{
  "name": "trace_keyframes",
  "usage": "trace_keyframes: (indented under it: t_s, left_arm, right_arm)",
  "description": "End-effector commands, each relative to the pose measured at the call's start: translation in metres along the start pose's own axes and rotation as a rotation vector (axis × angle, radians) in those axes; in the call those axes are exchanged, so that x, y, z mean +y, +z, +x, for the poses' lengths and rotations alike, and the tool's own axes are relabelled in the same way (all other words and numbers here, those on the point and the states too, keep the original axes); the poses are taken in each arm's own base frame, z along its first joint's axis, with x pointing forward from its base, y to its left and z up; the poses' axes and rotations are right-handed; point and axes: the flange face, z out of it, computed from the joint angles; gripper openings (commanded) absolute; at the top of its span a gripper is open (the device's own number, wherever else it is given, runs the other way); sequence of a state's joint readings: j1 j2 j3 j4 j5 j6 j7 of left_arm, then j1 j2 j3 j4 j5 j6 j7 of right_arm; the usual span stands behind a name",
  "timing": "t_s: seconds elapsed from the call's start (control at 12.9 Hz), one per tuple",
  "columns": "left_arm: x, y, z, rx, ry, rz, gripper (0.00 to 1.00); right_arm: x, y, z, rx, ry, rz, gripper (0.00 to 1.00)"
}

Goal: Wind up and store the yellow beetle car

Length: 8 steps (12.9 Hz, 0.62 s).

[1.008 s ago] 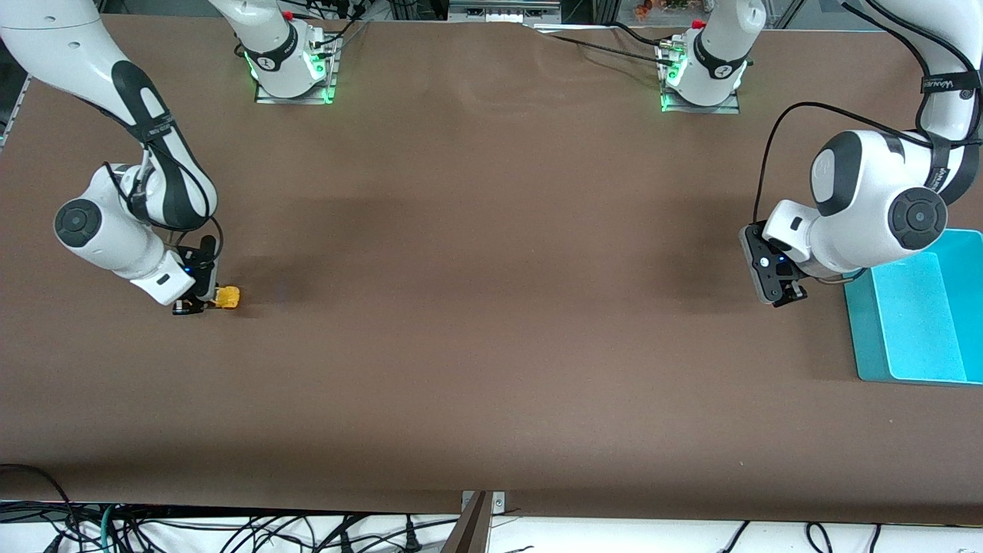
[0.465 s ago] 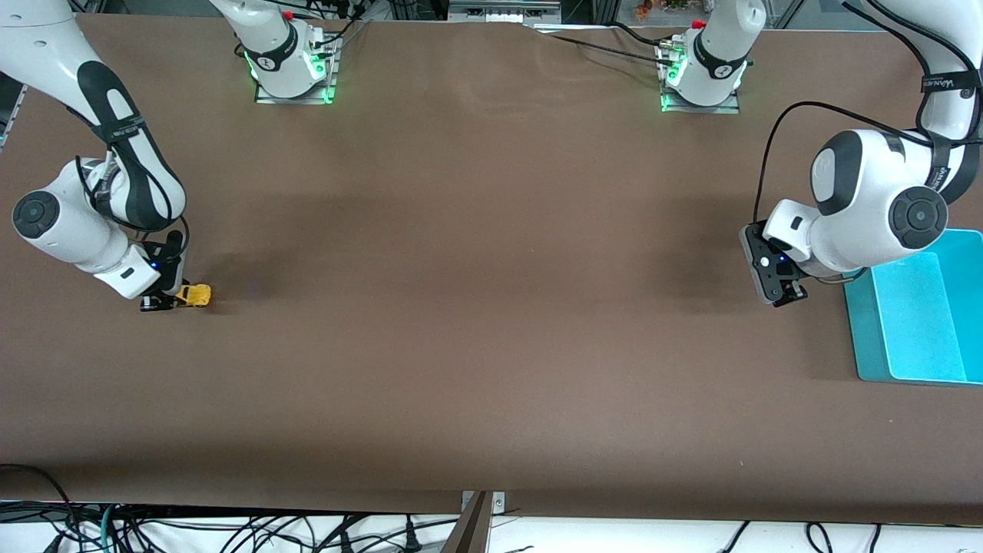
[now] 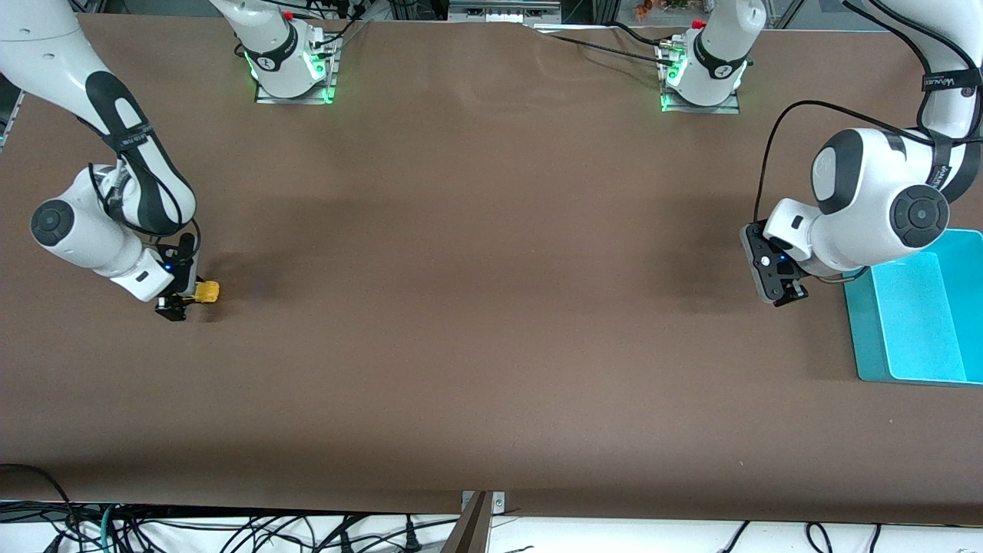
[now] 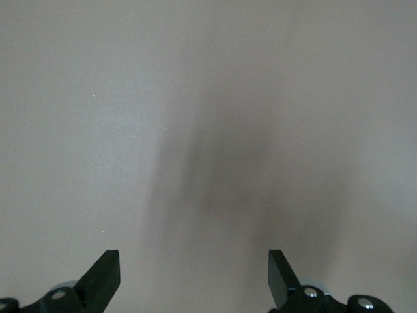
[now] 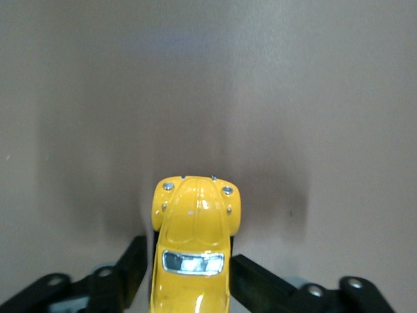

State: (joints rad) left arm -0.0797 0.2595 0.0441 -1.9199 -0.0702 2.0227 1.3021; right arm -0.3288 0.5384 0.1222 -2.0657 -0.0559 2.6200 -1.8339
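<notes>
The yellow beetle car point(image 3: 207, 292) is between the opening fingers of my right gripper point(image 3: 190, 298), low at the brown table near the right arm's end. In the right wrist view the car point(image 5: 195, 222) points away from the camera, with its round hood and windscreen showing, and the black fingers of my right gripper point(image 5: 193, 264) stand open at its two sides. I cannot tell whether its wheels touch the table. My left gripper point(image 3: 785, 295) hangs open and empty beside the teal bin; in the left wrist view my left gripper point(image 4: 194, 270) is over bare table.
A teal bin point(image 3: 866, 338) stands at the left arm's end of the table, partly under the left arm. Cables hang past the table's edge nearest the front camera.
My right gripper drew the car toward the right arm's end of the table, then moved it part of the way back toward the middle. The left arm has not moved.
</notes>
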Motion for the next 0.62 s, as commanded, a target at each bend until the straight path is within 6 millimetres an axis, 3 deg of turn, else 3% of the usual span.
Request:
trace_keyframes:
  t_s: [0.0, 0.54]
  left_arm:
    - [0.0074, -0.0031, -0.0027, -0.008, 0.025, 0.016, 1.00]
    - [0.0075, -0.0022, -0.0018, -0.009, 0.026, 0.015, 1.00]
  right_arm:
    - [0.0053, 0.0016, 0.0075, 0.039, -0.005, 0.004, 1.00]
    - [0.0069, -0.0016, 0.0088, 0.042, -0.003, 0.008, 1.00]
